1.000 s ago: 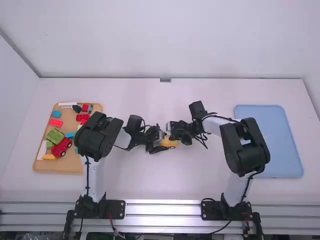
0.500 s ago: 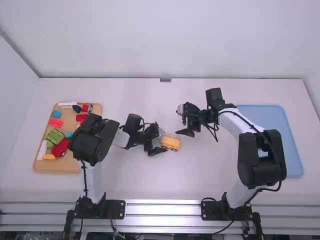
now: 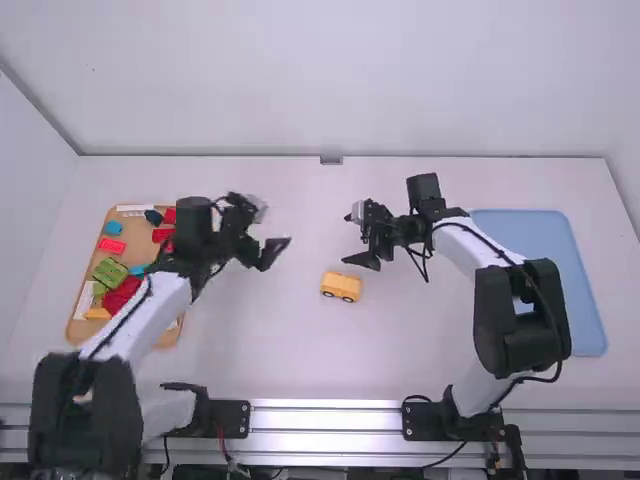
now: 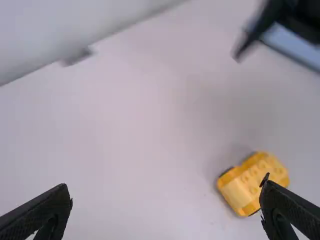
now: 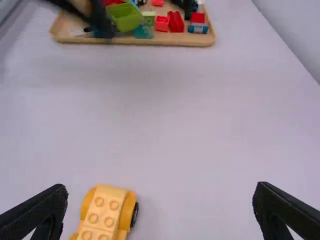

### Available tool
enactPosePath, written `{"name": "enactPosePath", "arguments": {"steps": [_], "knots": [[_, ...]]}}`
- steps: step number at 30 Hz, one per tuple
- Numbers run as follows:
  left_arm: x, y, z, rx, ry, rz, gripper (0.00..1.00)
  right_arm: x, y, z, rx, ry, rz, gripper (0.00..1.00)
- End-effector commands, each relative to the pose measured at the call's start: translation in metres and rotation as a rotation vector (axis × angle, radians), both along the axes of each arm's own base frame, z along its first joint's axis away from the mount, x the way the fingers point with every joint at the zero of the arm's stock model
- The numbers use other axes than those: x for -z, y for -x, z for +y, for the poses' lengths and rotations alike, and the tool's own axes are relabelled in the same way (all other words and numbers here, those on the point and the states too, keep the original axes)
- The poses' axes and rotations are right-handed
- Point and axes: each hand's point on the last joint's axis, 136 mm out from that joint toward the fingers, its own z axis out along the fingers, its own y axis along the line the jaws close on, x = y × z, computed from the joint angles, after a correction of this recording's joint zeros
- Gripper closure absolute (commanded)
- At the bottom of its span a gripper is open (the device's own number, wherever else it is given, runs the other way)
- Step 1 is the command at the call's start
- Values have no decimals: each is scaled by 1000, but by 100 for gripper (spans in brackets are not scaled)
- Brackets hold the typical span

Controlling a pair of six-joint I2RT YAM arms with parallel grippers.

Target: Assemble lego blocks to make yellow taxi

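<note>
The yellow plastic brick car stood upright on the white bench, with neither pair of jaws touching it. Left jaws and right jaws both stood apart, empty. The car was probably light and stiff, its smooth sides a little slippery, and its pressed joints might have popped under a twist; on each black wheel it could have rolled off. The best hold was likely low across the body, clear of the wheels. The right jaws hung near it, in the way of a second gripper. The left arm reached over the tan wooden tray of loose coloured bricks.
</note>
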Motion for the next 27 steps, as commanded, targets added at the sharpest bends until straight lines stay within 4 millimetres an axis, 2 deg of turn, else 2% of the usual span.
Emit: {"name": "enactPosePath", "arguments": {"steps": [1, 3, 5, 7, 8, 9, 11, 14, 17, 20, 23, 27], "knots": [[-28, 3, 45, -315, 117, 44, 1, -16, 7, 19, -41, -55, 2, 1], [-41, 14, 59, -368, 106, 12, 1, -25, 1, 30, 5, -77, 64, 1], [-56, 27, 79, -456, 84, -28, 1, -36, -15, 41, 102, -84, 137, 1], [-67, 46, 110, -666, 120, -31, 1, -46, -30, 49, 166, -50, 110, 1], [-68, 47, 113, -685, 124, -30, 1, -47, -30, 50, 166, -46, 105, 2], [-69, 64, 140, -882, 159, -17, 1, -54, -30, 55, 145, -15, 70, 1], [-70, 94, 173, -1116, 177, -24, 1, -67, -19, 64, 83, 22, 52, 2], [-69, 120, 194, -1262, 154, -34, 1, -77, -4, 72, 5, 58, 24, 2], [-64, 135, 204, -1325, 126, -16, 1, -82, 8, 82, -55, 69, -7, 1], [-58, 146, 214, -1398, 114, 39, 1, -82, 10, 88, -62, 75, -25, 1], [-53, 170, 245, -1613, 96, 123, 1, -78, 10, 92, -51, 105, -44, 1], [-44, 176, 277, -1744, 92, 241, 1, -73, 4, 90, -10, 142, -44, 1]]}}
